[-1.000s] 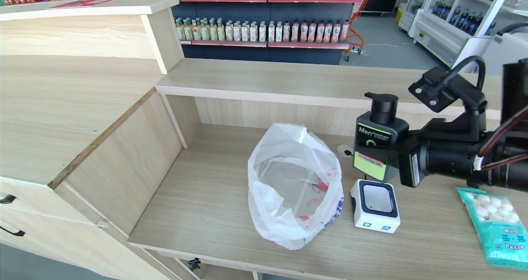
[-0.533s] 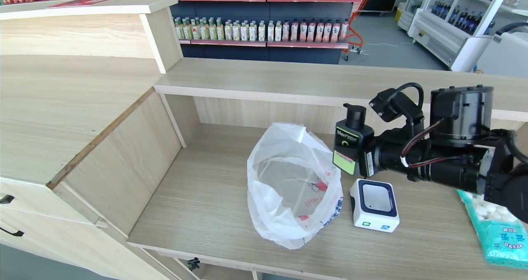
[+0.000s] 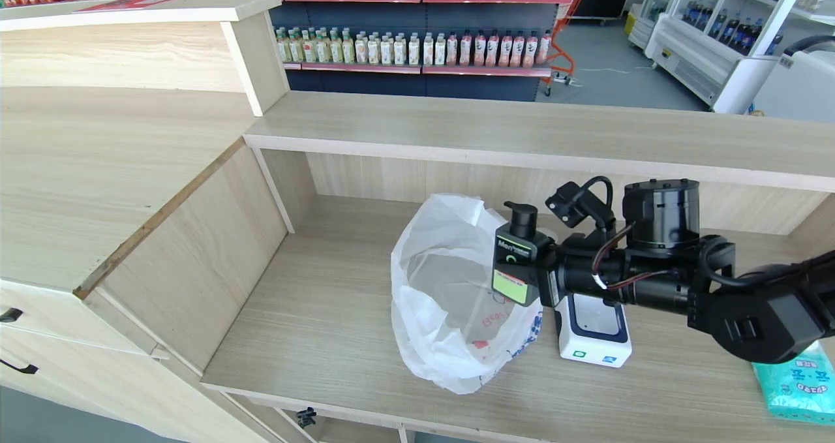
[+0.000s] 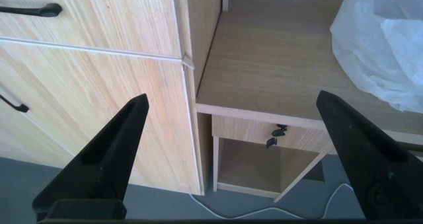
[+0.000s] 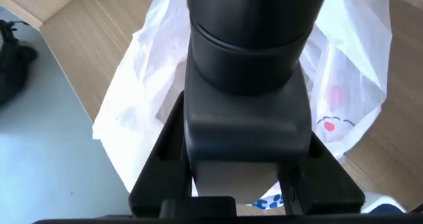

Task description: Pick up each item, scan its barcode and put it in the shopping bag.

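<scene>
A black pump bottle (image 3: 517, 260) with a green label stands upright in my right gripper (image 3: 539, 270), which is shut on its body. The bottle hangs over the right rim of the white plastic shopping bag (image 3: 450, 299), whose mouth gapes open on the counter. From the right wrist view the bottle (image 5: 248, 98) sits between the two fingers, with the bag (image 5: 149, 105) below it. The white barcode scanner (image 3: 595, 335) lies on the counter just right of the bag, partly under my right arm. My left gripper (image 4: 231, 158) is open, held well above the counter's height.
A teal packet of white cotton balls (image 3: 796, 384) lies at the counter's right edge. A raised wooden ledge (image 3: 522, 133) runs behind the work surface and a tall wooden side wall (image 3: 196, 260) stands to the left. Drawer fronts (image 4: 86, 85) lie below.
My right arm has carried the bottle left and down, from above the scanner to over the bag's right rim. The bag and scanner have stayed put.
</scene>
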